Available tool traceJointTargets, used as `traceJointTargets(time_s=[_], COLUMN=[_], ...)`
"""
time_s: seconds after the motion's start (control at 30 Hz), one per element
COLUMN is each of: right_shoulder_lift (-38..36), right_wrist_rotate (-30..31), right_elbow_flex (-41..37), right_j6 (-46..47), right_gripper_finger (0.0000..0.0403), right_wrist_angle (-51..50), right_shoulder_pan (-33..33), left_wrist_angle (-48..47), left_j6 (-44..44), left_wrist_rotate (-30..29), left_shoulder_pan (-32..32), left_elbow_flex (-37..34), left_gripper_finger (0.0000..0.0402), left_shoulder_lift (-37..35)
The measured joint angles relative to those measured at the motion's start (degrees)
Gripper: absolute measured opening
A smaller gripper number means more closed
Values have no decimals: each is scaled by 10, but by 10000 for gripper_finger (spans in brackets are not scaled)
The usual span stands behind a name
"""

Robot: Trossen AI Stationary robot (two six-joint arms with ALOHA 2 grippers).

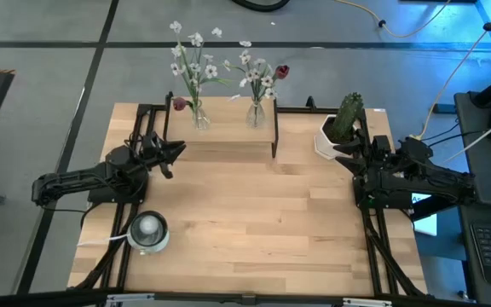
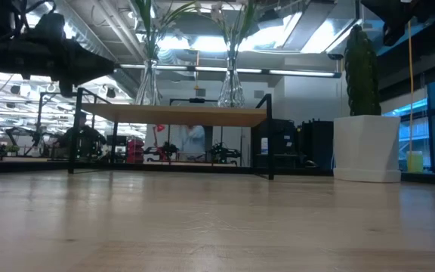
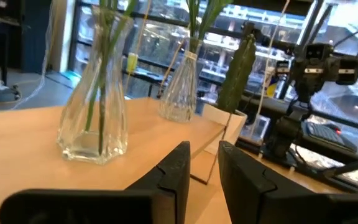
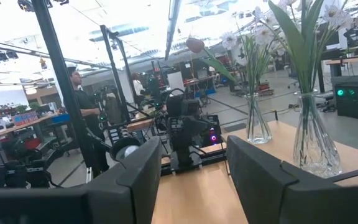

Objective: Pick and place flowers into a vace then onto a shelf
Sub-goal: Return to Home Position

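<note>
Now we see white and red flowers [image 1: 193, 53] in two clear vases [image 1: 200, 117] on the shelf [image 1: 228, 130]. The left end effector [image 1: 176, 158] is barely open, the right end effector [image 1: 345, 156] about half open.

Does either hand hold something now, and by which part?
Nothing is held. The left hand and the right hand are both open and empty; the flowers stand in vases on the shelf.

One camera looks straight down, one level across the table [image 1: 254, 222], two from the wrists; all share the shelf [image 1: 224, 128].
</note>
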Motion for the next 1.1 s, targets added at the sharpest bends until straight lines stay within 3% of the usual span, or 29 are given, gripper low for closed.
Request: traceJointTargets(time_s=[0.47, 0.8, 0.9, 1.1], right_shoulder_lift=[0, 1, 0, 1], right_wrist_rotate=[1, 37, 69, 72], right_elbow_flex=[0, -1, -33, -148], right_j6=[-31, -62, -59, -57], right_gripper_finger=[185, 185, 185, 185], right_wrist_angle=[-7, -22, 33, 202], right_shoulder_pan=[0, 0, 0, 0], left_wrist_angle=[-34, -35, -35, -35], left_j6=[10, 10, 10, 10], left_wrist_rotate=[-3, -2, -2, -3], left_shoulder_pan=[0, 0, 0, 0], left_elbow_flex=[0, 0, 0, 0], left_gripper_finger=[62, 60, 59, 59], left_shoulder_lift=[4, 4, 4, 4])
